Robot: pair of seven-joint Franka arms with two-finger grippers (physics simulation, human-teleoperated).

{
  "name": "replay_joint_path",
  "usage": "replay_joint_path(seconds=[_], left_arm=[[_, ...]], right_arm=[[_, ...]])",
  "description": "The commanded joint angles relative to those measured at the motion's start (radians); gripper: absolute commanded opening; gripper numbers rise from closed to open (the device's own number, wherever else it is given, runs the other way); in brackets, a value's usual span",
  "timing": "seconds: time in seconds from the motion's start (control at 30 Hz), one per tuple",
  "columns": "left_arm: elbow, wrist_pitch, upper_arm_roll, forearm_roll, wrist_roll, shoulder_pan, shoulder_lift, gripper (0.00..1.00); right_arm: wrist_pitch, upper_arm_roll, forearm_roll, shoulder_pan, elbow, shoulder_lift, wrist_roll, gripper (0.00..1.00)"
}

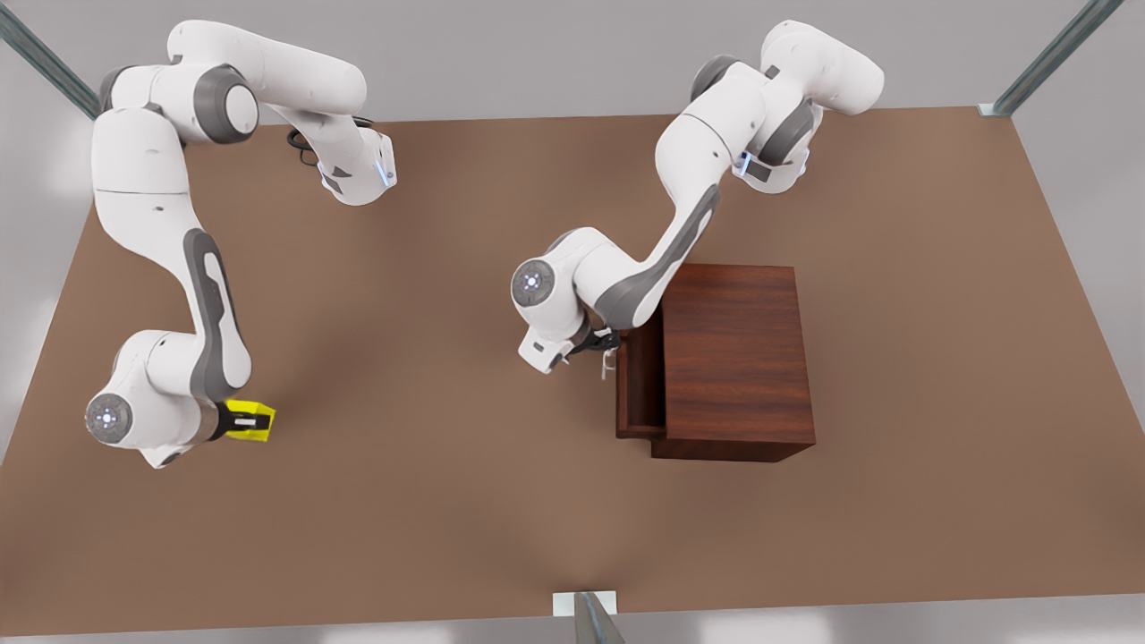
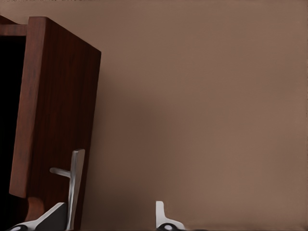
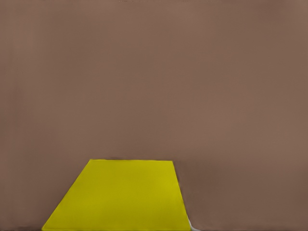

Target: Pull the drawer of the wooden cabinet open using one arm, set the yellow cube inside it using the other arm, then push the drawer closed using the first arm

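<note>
The left gripper [image 1: 601, 351], arm folded low, stands spread beside the drawer [image 1: 640, 385]'s handle [image 2: 75, 185], at the wooden cabinet [image 1: 733, 358]'s nine o'clock side. The right gripper [image 1: 240, 420] clamps the yellow cube [image 1: 250, 420], far toward nine o'clock.

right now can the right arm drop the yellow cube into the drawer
Probably not yet. The drawer is out only a little from the wooden cabinet, leaving a narrow slot, and the left gripper sits at its handle. The right gripper, at the yellow cube, is far across the table.
</note>
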Motion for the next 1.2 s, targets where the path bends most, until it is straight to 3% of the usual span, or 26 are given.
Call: replay_joint_path(seconds=[0.0, 0.13, 0.3, 0.4, 0.43, 0.5, 0.53, 0.57, 0.8, 1.17], left_arm=[[-0.002, 0.001, -0.007, -0.016, -0.037, -0.009, -0.002, 1.0], [0.012, 0.001, -0.004, -0.016, -0.036, -0.022, -0.003, 1.0], [0.056, -0.227, -0.003, -0.038, -0.031, 0.006, -0.119, 1.0], [0.056, -0.661, -0.003, -0.18, 0.185, 0.213, -0.422, 1.0], [0.056, -0.729, -0.004, -0.18, 0.364, 0.317, -0.459, 1.0], [0.036, -0.735, -0.009, -0.181, 0.533, 0.46, -0.511, 1.0], [-0.31, -0.469, -0.009, -0.183, 0.757, 0.572, -0.71, 1.0], [-0.358, -0.422, -0.009, -0.18, 0.756, 0.572, -0.732, 1.0], [-0.357, -0.525, -0.011, -0.184, 0.754, 0.563, -0.7, 1.0], [-0.357, -0.526, -0.011, -0.18, 0.753, 0.555, -0.69, 1.0]], right_arm=[[-0.12, 0.015, -0.008, 0.019, 0.01, -0.011, -0.02, 0.66], [-0.166, 0.087, -0.007, 0.03, 0.024, -0.022, -0.021, 0.67], [-0.189, 0.145, -0.003, 0.059, 0.04, -0.023, -0.012, 0.67], [-0.208, 0.225, -0.005, 0.101, 0.061, -0.014, -0.023, 0.67], [-0.208, 0.285, -0.005, 0.108, 0.073, -0.011, -0.02, 0.67], [-0.209, 0.318, -0.005, 0.183, 0.144, 0.001, -0.026, 0.67], [-0.209, 0.34, -0.005, 0.223, 0.181, 0.003, -0.03, 0.67], [-0.208, 0.345, -0.007, 0.259, 0.224, 0.006, -0.079, 0.67], [-0.122, 0.334, -0.034, 0.415, 0.38, 0.032, -0.552, 0.67], [0.019, 0.346, -0.007, 0.592, 0.46, 0.093, -0.783, 0.66]])
